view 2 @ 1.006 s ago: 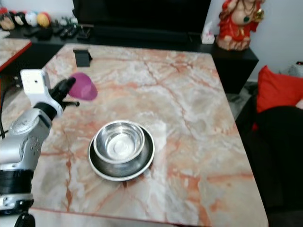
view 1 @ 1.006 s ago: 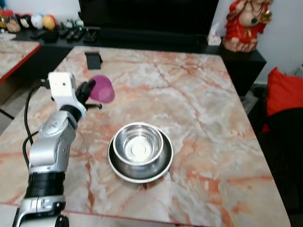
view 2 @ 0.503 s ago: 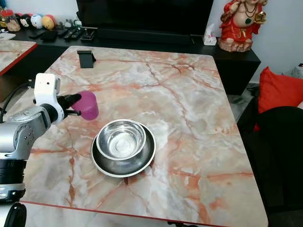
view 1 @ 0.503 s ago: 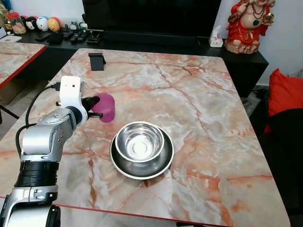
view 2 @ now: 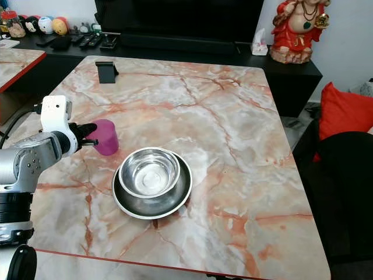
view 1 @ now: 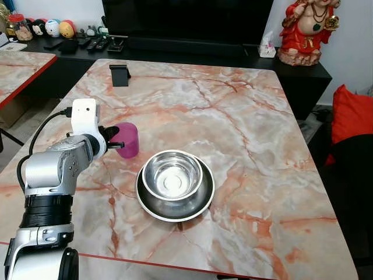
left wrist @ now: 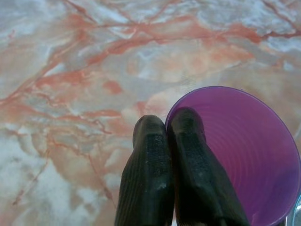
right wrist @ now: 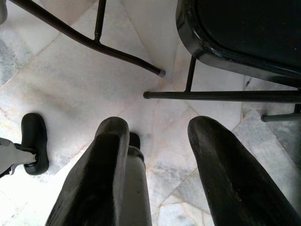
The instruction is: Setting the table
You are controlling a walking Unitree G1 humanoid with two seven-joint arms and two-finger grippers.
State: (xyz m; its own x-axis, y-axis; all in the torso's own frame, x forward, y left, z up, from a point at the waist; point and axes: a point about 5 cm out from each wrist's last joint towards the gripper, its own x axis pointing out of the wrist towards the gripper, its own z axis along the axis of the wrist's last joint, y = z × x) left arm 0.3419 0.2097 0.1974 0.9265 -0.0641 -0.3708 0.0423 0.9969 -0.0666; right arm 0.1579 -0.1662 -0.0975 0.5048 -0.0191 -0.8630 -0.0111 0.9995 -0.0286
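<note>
A purple cup (view 1: 128,139) is held above the marble table (view 1: 245,116), just left of a steel bowl (view 1: 172,175). The bowl sits in a steel plate (view 1: 175,212) near the table's front. My left gripper (view 1: 112,140) is shut on the cup's rim. In the left wrist view one finger (left wrist: 188,141) is inside the purple cup (left wrist: 244,155) and the other is outside. My right gripper (right wrist: 160,123) hangs open over the floor, holding nothing.
A black phone stand (view 1: 119,74) sits at the table's far left. Behind the table are a dark TV console (view 1: 192,46) and a red figurine (view 1: 304,29). A red cushion (view 1: 349,114) lies to the right, a second marble table (view 1: 17,64) to the left. Chair legs (right wrist: 188,94) cross the floor by the right gripper.
The left gripper has brought the purple cup down from a raised, tilted pose to a lower, more upright one above the table beside the bowl. The camera view also shifted slightly.
</note>
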